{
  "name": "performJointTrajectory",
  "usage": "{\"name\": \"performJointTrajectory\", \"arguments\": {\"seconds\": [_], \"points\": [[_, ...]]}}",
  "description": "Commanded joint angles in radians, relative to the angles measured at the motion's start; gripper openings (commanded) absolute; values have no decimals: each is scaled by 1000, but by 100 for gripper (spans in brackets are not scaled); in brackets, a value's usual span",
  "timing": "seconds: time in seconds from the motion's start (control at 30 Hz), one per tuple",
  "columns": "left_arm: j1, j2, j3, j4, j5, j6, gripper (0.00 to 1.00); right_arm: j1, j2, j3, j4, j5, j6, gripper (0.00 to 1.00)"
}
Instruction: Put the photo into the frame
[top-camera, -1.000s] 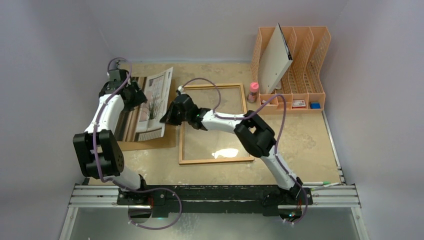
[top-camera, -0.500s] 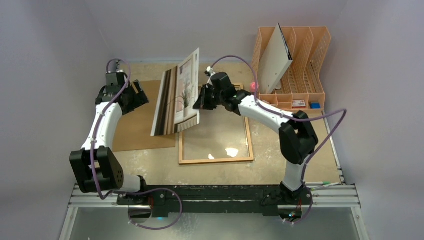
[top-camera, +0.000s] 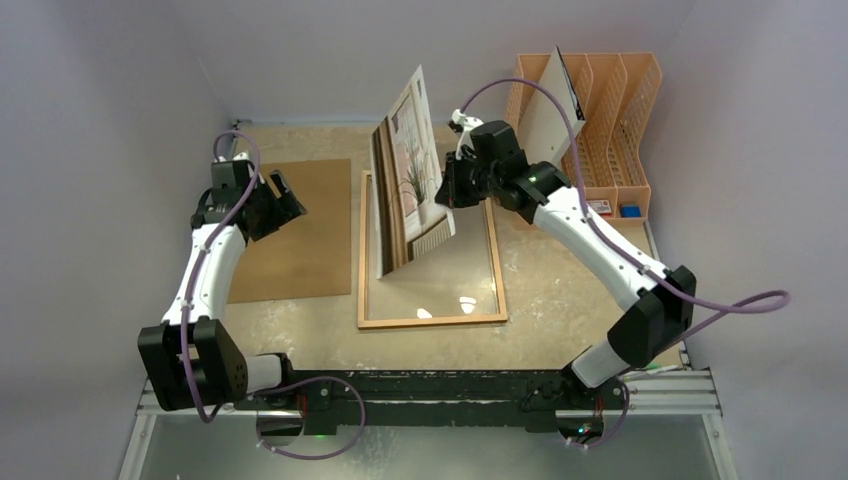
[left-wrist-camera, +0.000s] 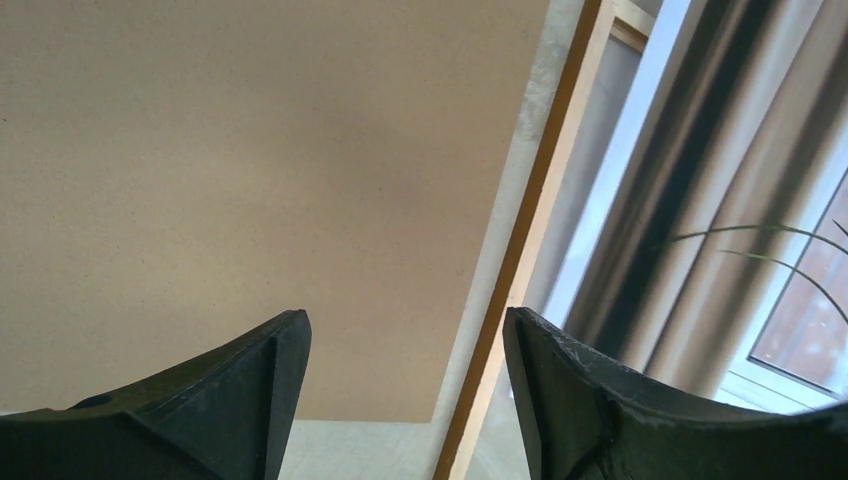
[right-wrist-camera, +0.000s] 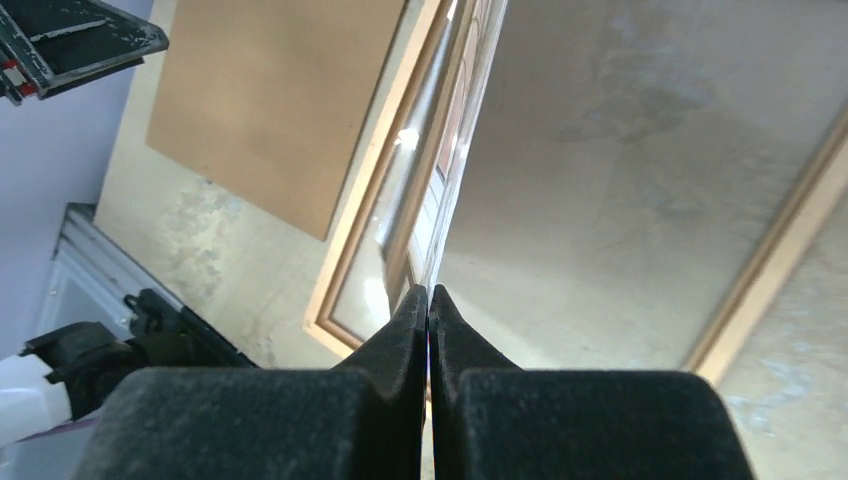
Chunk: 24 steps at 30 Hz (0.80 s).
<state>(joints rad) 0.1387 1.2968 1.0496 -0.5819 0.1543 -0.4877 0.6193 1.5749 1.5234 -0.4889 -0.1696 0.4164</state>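
On the mottled desk (top-camera: 600, 270) the frame (top-camera: 430, 321) is laid flat. Above it the photo (top-camera: 410, 190) is held steeply tilted, pinched in the right hand (top-camera: 446, 190). The left hand (top-camera: 285, 200) is spread, empty. Released thus, the print could be buckled or set down crooked.

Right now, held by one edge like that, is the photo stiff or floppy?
Probably fairly stiff for paper: pinched at one edge by the right gripper, the photo stands nearly upright with little sag. Likely light, since a fingertip pinch carries it. It could sway when lowered toward the frame.
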Motion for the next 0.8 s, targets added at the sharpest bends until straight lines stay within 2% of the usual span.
{"name": "performJointTrajectory", "arguments": {"seconds": [0.0, 0.37, 0.57, 0.77], "points": [[1, -47, 32, 25, 27, -18, 73, -25, -90, 43, -97, 134, -123, 0], [1, -69, 55, 19, 81, -40, 73, -70, -146, 210, -192, 346, -222, 0], [1, -82, 50, 50, 127, -78, 73, -68, -177, 256, -190, 562, -273, 0], [1, -106, 11, 158, 201, -142, 74, -9, -208, 265, -179, 496, -265, 0]]}}
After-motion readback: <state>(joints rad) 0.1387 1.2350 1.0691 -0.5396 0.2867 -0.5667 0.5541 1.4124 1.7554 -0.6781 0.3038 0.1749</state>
